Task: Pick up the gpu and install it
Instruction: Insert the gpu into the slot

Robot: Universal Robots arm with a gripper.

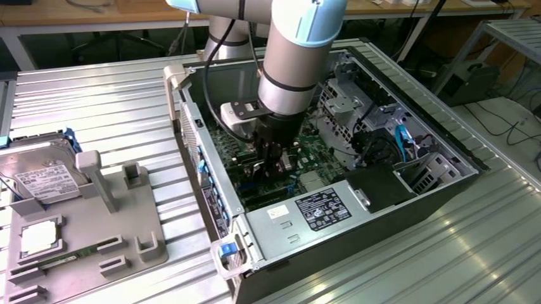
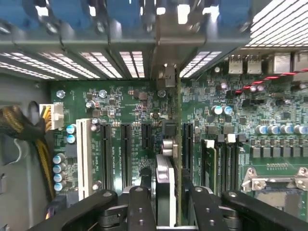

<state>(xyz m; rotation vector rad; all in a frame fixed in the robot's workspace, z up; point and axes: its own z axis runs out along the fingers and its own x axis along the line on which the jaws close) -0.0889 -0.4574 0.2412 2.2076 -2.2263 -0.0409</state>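
One tool reaches down into the open computer case, its two black fingers set narrowly on either side of the gpu, though I cannot tell whether they grip it. The card stands on edge over the green board, among the black slots. On the exterior view's left, a grey tray with a hard drive rests on the ribbed metal worktop.

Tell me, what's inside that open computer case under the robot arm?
Inside the computer case: a green motherboard with black slots, a power supply, cables, and the gpu standing on edge between the gripper's fingers. The arm covers part of the board.
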